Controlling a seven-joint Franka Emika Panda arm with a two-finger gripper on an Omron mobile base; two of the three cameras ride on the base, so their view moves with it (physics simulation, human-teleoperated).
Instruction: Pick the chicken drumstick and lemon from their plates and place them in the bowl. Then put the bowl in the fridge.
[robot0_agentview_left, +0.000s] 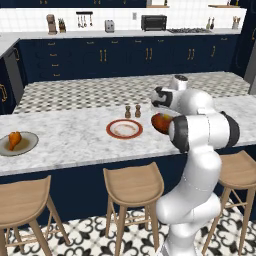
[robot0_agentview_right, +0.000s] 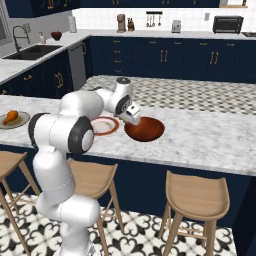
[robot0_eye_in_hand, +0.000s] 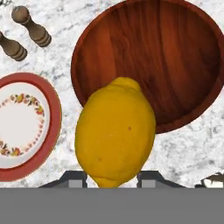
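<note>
Carrying fruit over the deep glossy reddish-brown bowl (robot0_eye_in_hand: 148, 61) on the marble counter (robot0_agentview_left: 75, 142).
Bowl's rigid, slick, prob. heaviest: take by rim. Round yellow lemon (robot0_eye_in_hand: 114, 131), firm, light, waxy, could roll; gripper (robot0_eye_in_hand: 111, 177) closed narrow on its sides, just above bowl's near rim.

Two plates (robot0_agentview_left: 124, 129), one bowl (robot0_eye_in_hand: 148, 61), one lemon (robot0_eye_in_hand: 115, 131), one drumstick (robot0_agentview_left: 14, 139), two grinders (robot0_eye_in_hand: 26, 33), three stools (robot0_agentview_left: 133, 186).
</note>
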